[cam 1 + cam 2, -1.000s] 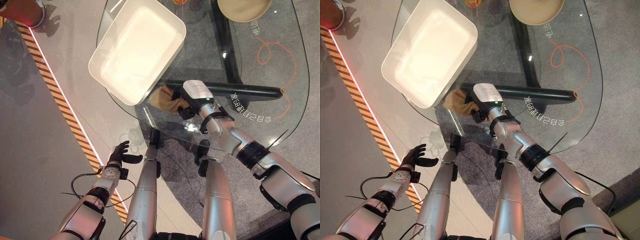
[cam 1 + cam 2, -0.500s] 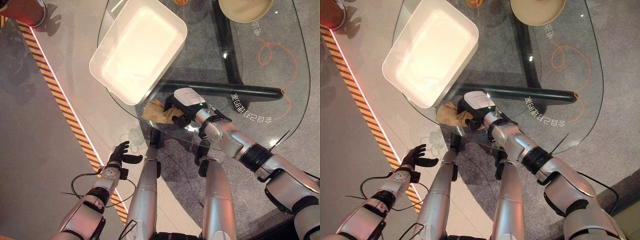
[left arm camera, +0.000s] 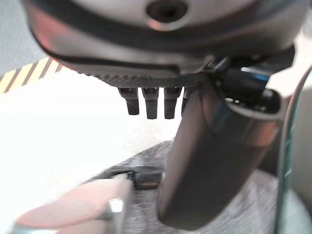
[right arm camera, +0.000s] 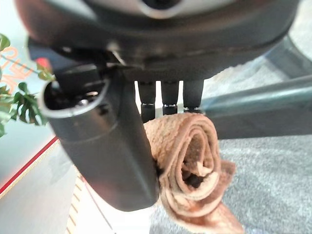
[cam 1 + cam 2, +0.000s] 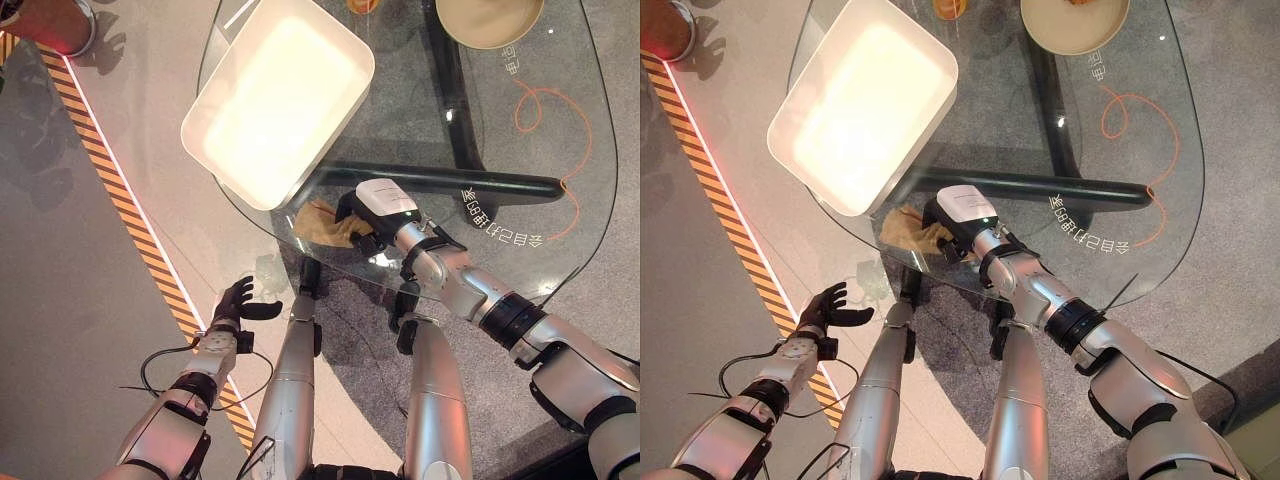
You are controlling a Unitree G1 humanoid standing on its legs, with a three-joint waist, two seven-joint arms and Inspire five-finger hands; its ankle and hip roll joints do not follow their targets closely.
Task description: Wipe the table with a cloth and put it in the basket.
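Observation:
A tan cloth (image 5: 318, 222) lies bunched on the glass table (image 5: 500, 150) near its near-left edge, just below the white basket (image 5: 222, 172). My right hand (image 5: 378, 203) grips the cloth's right side. In the right wrist view the thumb (image 4: 105, 151) and fingers pinch the rolled cloth (image 4: 195, 165). The basket is a shallow white tub with nothing in it, at the table's left end. Off the table, low at the left over the floor, hangs my left hand (image 5: 236, 302), open with fingers spread.
A tan bowl (image 5: 488, 18) stands at the table's far edge, with a small orange thing (image 5: 362, 4) beside it. Dark table legs (image 5: 450, 182) show through the glass. A yellow-and-black striped line (image 5: 120, 200) crosses the floor at left, near a red object (image 5: 50, 25).
My right hand has dragged the cloth left and toward the table's near edge, then eased back slightly. The left hand has lifted a little.

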